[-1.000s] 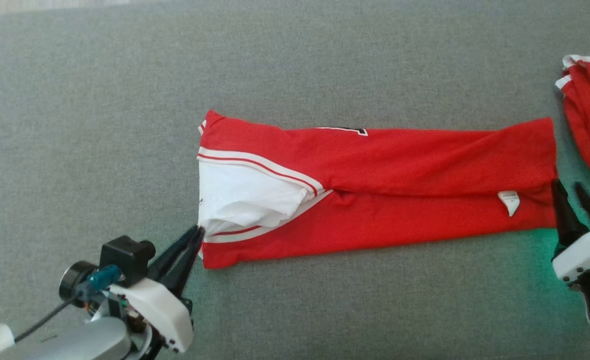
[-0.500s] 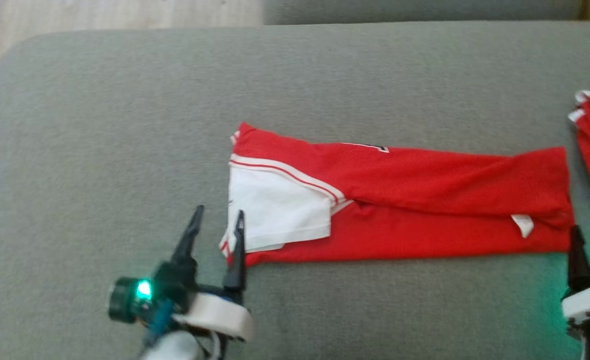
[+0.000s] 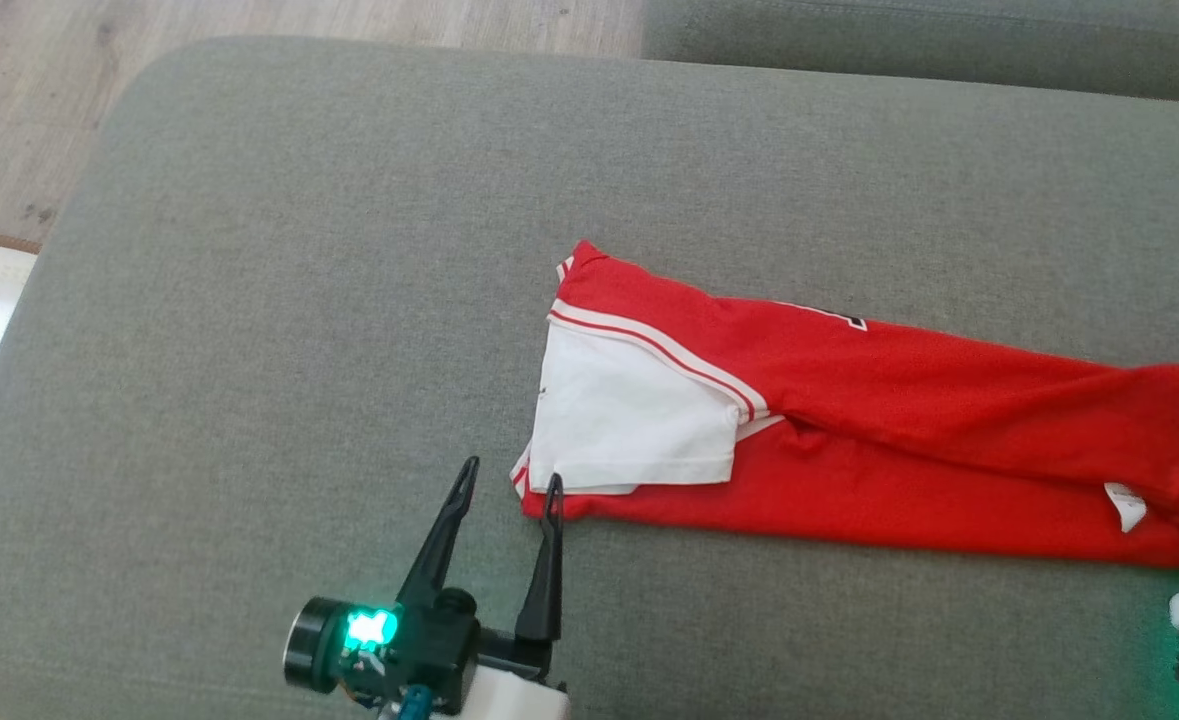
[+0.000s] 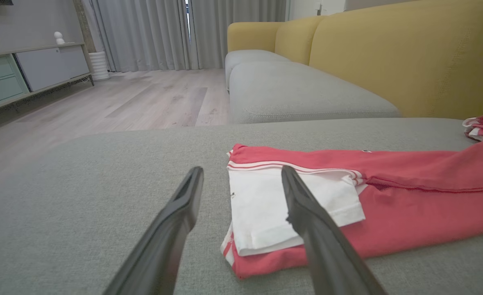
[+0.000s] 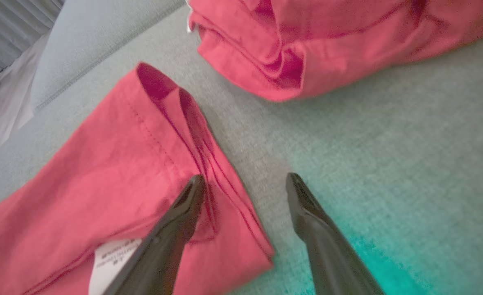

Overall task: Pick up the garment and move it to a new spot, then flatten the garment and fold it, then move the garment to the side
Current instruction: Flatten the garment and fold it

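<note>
The left pincer (image 3: 511, 475) and right pincer (image 5: 244, 178) are spread wide and empty. The long folded red-and-white cloth shirt (image 3: 899, 440) lies flat between them, maybe ready for one more fold.

Red garment (image 3: 899, 420), white sleeve (image 3: 629, 430) with red-striped trim, grey cushion (image 3: 299, 300), yellow sofa back (image 4: 388, 53)

1. The left gripper (image 3: 512, 472) was pinched shut on the edge of the white sleeve (image 3: 629, 420) a second ago. Its jaws now stand wide apart and hold nothing.
2. That sleeve edge of the garment (image 3: 899, 440), earlier lifted and bulging at the fingertips, now lies flat just beside this gripper's right finger.
3. The right gripper (image 5: 245, 177), earlier about half open at the hem (image 5: 175, 135), is now spread. Its left finger is over the hem and its right finger over bare cushion (image 5: 368, 143).
</note>
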Controlling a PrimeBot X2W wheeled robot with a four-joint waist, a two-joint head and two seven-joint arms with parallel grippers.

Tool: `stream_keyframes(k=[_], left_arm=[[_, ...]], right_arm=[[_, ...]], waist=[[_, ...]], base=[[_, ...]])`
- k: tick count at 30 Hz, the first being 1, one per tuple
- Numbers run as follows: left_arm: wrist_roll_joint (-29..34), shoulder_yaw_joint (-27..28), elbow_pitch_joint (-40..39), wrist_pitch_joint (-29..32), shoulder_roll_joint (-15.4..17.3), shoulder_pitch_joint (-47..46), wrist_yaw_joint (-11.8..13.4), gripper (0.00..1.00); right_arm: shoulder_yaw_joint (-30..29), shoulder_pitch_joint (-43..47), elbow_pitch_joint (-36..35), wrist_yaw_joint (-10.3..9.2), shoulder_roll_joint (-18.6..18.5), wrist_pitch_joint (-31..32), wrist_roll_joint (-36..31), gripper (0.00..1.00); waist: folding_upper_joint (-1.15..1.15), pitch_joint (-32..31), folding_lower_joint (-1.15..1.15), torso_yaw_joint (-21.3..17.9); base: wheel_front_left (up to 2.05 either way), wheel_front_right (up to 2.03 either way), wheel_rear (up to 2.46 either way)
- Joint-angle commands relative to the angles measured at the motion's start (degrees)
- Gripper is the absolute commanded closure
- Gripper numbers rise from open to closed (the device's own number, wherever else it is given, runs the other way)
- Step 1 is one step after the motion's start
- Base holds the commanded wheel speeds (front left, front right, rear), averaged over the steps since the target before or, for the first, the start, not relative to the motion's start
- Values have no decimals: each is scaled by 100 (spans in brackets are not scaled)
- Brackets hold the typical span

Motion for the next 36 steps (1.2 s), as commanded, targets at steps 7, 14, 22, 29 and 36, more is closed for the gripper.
stream_keyframes(k=[7,14,22,29,36], left_arm=[[359,501,-33,-55,-126,126,-220,0],[586,705,53,-55,-245,236,-431,0],[748,913,138,-55,-369,333,-623,0],[854,1089,195,-55,-470,398,-782,0],[956,1260,235,-56,-516,490,-884,0]], right_arm=[[377,-30,53,42,67,143,46,29],[704,-90,104,42,50,-56,278,56],[965,-77,135,42,-165,-321,563,100],[887,51,-9,42,-517,-544,786,100],[904,270,-715,42,-689,-562,1174,100]], waist=[[0,-10,0,-6],[0,-53,0,-52],[0,-67,0,-72],[0,-120,0,-197],[0,-246,0,-317]], base=[[0,0,0],[0,0,0],[0,0,0],[0,0,0],[0,0,0]])
